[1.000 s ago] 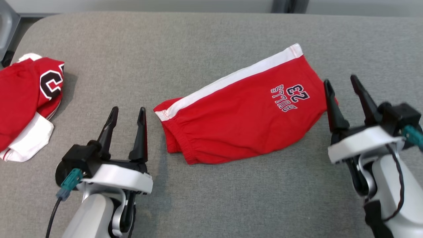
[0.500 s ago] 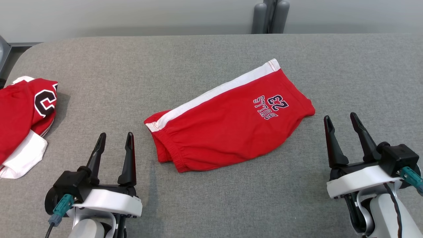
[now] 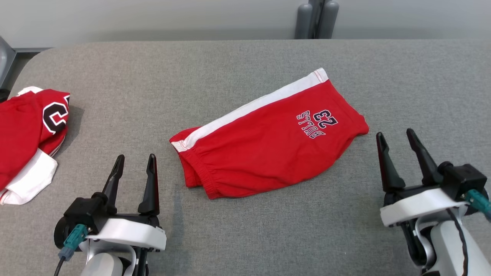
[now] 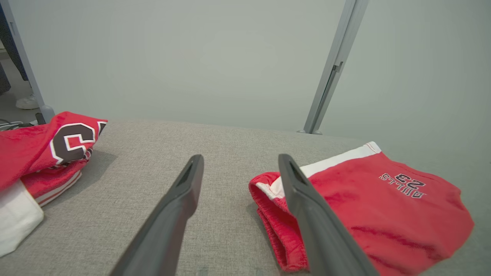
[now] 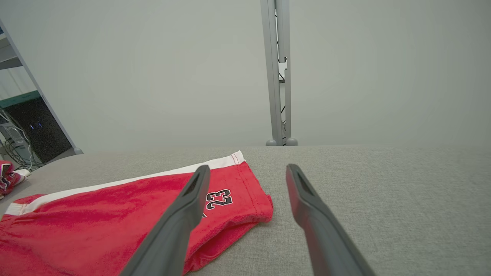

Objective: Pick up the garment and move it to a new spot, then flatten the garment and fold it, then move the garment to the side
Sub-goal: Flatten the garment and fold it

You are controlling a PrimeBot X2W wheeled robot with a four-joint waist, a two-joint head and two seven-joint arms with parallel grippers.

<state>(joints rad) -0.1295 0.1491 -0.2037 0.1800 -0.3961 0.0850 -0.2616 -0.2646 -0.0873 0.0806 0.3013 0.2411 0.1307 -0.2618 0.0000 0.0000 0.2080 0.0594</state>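
The garment [image 3: 268,149], a pair of red shorts folded double, is lying flat near the middle of the grey fabric worktop [image 3: 191,76]. It is running at a slant. Its elastic waistband [image 3: 199,174] is pointing toward the near-left corner, and its leg hem is reaching toward the far-right corner. A white stripe [image 3: 253,105] is running along its far long edge, and a dark "23" print [image 3: 320,122] is showing upside down near the hem end.

The left gripper [image 3: 136,156] is hanging over the near edge, left of the waistband and apart from it. Its two dark fingers are standing wide apart with nothing between them. The right gripper [image 3: 394,132] is hanging near the near-right corner, just beside the hem end but not touching it. Its jaws are likewise spread and holding nothing. In the right wrist view, the hem end is showing between the fingers, beyond them, and bare grey fabric is lying to its right.

A second red garment [image 3: 27,126], with white trim and a large black letter, is lying bunched at the left edge, well apart from the shorts. A grey post [image 3: 316,19] is standing behind the far edge against a pale wall [image 3: 153,19].
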